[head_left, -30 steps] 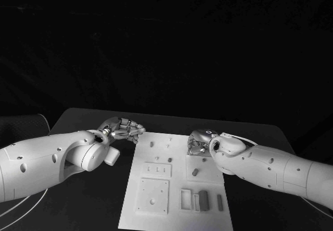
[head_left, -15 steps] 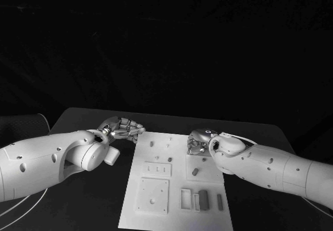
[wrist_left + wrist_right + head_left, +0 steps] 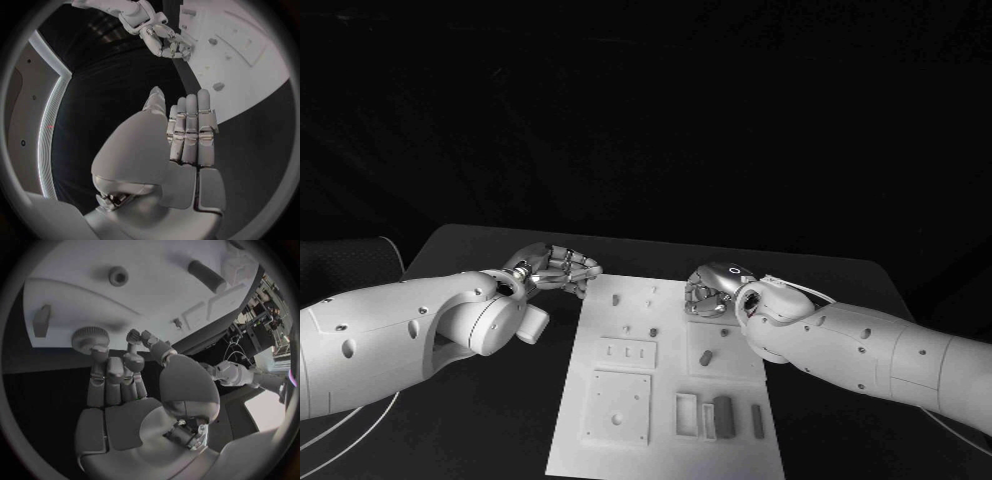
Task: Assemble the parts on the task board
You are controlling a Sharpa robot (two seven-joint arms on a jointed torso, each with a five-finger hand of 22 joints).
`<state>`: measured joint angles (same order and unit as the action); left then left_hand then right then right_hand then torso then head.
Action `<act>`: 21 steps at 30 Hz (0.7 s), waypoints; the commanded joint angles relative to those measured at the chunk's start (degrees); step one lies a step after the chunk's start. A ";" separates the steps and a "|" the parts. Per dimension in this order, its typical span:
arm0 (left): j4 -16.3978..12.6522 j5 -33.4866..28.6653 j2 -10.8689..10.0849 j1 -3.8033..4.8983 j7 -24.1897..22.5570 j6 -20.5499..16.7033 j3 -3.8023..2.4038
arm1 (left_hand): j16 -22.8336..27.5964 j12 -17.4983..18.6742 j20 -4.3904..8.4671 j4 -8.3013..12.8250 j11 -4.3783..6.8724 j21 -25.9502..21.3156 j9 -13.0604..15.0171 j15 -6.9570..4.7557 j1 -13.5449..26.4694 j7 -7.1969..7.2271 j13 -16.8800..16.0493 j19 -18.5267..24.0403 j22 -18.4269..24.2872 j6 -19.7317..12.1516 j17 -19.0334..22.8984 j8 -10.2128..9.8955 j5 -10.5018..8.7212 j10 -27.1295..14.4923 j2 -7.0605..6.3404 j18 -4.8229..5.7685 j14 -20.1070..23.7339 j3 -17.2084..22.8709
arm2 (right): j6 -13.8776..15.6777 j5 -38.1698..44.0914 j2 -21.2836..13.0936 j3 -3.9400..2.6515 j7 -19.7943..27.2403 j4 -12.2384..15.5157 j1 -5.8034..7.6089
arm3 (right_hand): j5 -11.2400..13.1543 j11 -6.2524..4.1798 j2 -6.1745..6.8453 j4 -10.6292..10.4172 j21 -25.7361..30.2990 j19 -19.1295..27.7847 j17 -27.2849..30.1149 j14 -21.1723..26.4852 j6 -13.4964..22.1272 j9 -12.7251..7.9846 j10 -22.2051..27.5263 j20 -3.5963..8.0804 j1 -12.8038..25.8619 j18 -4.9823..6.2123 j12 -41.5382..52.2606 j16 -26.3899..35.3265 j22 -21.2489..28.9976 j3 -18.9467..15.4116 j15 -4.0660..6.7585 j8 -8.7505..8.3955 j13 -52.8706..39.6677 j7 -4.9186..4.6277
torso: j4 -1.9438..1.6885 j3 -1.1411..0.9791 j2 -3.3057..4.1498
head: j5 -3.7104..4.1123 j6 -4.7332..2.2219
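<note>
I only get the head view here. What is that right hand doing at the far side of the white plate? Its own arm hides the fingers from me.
Observer: In the right wrist view, the right hand has its fingertips right at a round ridged part by the edge of the task board. I cannot tell whether it grips it.
Operator: And the left hand, is it holding anything?
Observer: No. Its wrist view shows the left hand holding nothing, fingers side by side, over the black table beside the board.
Operator: Is anything else near that ridged part?
Observer: A small ring-shaped part sits farther in on the board.
</note>
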<state>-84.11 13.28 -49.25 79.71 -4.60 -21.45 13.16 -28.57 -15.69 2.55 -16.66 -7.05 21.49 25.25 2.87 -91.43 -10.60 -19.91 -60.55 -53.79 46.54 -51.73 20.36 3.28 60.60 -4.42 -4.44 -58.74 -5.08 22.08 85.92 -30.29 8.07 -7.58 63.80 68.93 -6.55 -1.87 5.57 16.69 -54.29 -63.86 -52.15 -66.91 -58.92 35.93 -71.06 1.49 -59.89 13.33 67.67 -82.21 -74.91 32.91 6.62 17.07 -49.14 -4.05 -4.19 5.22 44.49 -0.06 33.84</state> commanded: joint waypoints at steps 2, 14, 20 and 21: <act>-0.05 0.17 0.08 0.07 -0.34 0.23 -0.05 | 0.25 0.10 0.39 -0.02 0.07 -0.40 0.10 -0.09 -0.31 -0.17 -0.10 0.09 -0.07 -0.41 -0.06 -0.34 0.00 -0.32 -0.22 -0.97 0.42 0.17 | 4.27 -4.99 0.08 -0.12 4.86 -0.04 0.00 | -0.22 0.17 -0.32 -0.05 0.68 0.48 0.42 0.14 -0.13 -0.19 0.72 -0.22 -0.30 1.67 -1.80 0.93 -0.27 0.21 0.51 -0.69 0.82 -0.68 | 0.00 0.01 0.00 | -0.07 -0.13; -0.04 0.17 0.05 0.07 -0.34 0.18 -0.05 | 0.25 0.09 0.39 -0.03 0.06 -0.41 0.11 -0.09 -0.31 -0.18 -0.12 0.09 -0.08 -0.42 -0.06 -0.35 0.00 -0.34 -0.23 -0.97 0.43 0.17 | 4.50 -6.64 0.65 -0.21 6.25 -0.93 0.02 | -0.25 0.41 -0.49 -0.05 2.60 1.52 2.48 0.56 0.23 -0.64 1.46 -1.04 -0.56 1.67 -10.89 4.61 0.38 0.13 0.45 -1.66 5.37 -0.94 | 0.00 0.01 0.00 | -0.16 -0.22; -0.04 0.17 0.01 0.07 -0.32 0.13 -0.05 | 0.25 0.09 0.38 -0.03 0.06 -0.41 0.12 -0.09 -0.31 -0.18 -0.12 0.09 -0.09 -0.43 -0.06 -0.35 0.00 -0.35 -0.24 -0.97 0.43 0.17 | 4.07 -8.17 0.77 -0.21 7.18 -1.40 0.03 | -0.15 1.34 -0.14 -0.09 4.76 3.58 4.72 2.25 2.58 -1.23 4.22 -1.99 -0.95 1.63 -18.12 8.39 1.13 0.50 -0.24 -3.17 8.50 -1.97 | -0.01 0.01 0.00 | -0.24 -0.28; -0.06 0.17 0.01 0.07 -0.32 0.12 -0.05 | 0.25 0.09 0.38 -0.04 0.06 -0.41 0.12 -0.09 -0.31 -0.18 -0.13 0.09 -0.09 -0.43 -0.07 -0.35 0.00 -0.36 -0.25 -0.97 0.43 0.17 | 4.07 -8.25 0.80 -0.21 7.25 -1.47 0.03 | -0.10 2.04 -0.25 -0.23 4.92 3.67 5.00 2.00 3.16 -1.40 6.13 -2.19 -1.02 1.67 -22.37 8.61 1.17 0.68 -0.80 -3.52 10.80 -2.44 | -0.01 0.01 0.00 | -0.24 -0.28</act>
<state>-84.04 13.30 -49.28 79.71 -4.60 -21.46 13.16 -28.57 -15.69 2.54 -16.66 -7.04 21.27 25.30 2.87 -91.43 -10.79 -19.95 -60.53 -53.79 46.33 -51.74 20.36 3.28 60.59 -4.42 -4.43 -58.74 -5.08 25.97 79.31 -29.56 7.89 -2.07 62.42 68.96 -6.66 -0.25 5.35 16.41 -49.57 -60.35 -47.39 -64.68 -56.51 34.63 -66.24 -0.55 -60.45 14.67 47.43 -73.98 -73.79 33.21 6.24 13.77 -39.44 -6.31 -4.19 5.22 44.49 -0.26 33.60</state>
